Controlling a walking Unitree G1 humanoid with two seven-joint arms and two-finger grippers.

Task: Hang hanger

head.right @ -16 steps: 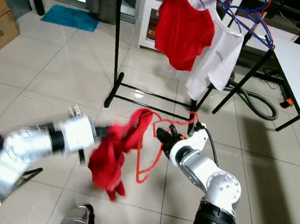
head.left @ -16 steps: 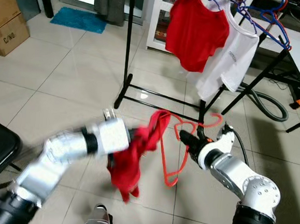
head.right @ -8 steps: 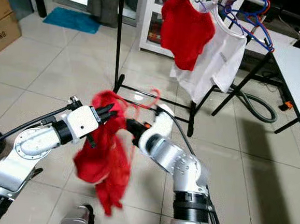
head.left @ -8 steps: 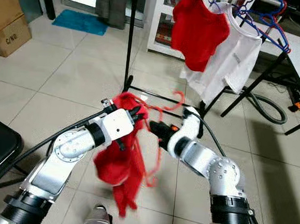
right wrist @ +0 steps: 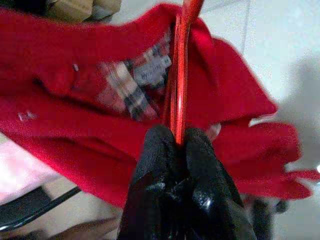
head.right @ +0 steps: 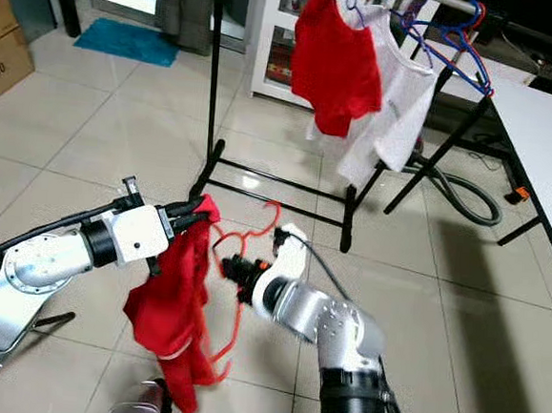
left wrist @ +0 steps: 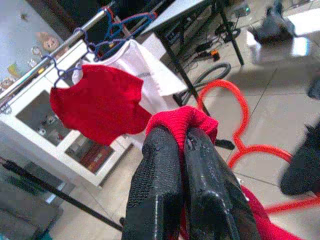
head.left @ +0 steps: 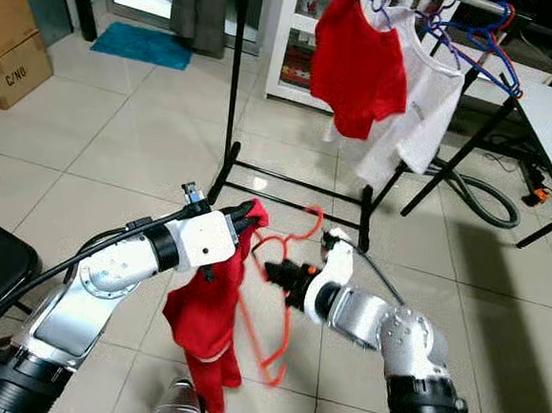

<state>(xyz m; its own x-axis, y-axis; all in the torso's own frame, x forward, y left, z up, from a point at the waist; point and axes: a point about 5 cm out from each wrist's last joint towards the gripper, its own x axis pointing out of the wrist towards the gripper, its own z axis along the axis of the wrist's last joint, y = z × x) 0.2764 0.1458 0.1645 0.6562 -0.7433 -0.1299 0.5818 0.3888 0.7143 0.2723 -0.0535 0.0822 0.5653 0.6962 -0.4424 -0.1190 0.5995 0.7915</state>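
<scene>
Left eye view, left hand [head.left: 248, 214] pinching red garment [head.left: 206, 306], right hand [head.left: 276, 272] seemingly clamping red hanger [head.left: 283, 293], clothes rack [head.left: 235, 89] behind

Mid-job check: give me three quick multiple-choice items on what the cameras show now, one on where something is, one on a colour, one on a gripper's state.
1. Where is the white shirt?
A. On the floor
B. On the rack, beside a red shirt
C. In the left gripper

2. What colour is the hanger in the right gripper?
A. Blue
B. White
C. Red

3. How is the left gripper?
A. Shut on the red garment
B. Open above the floor
C. Shut on the hanger

Answers: 1 B, it hangs up on the rack next to the red shirt. 2 C, the wire between the fingers is red. 3 A, the left wrist view shows red cloth pinched between the fingers.
</scene>
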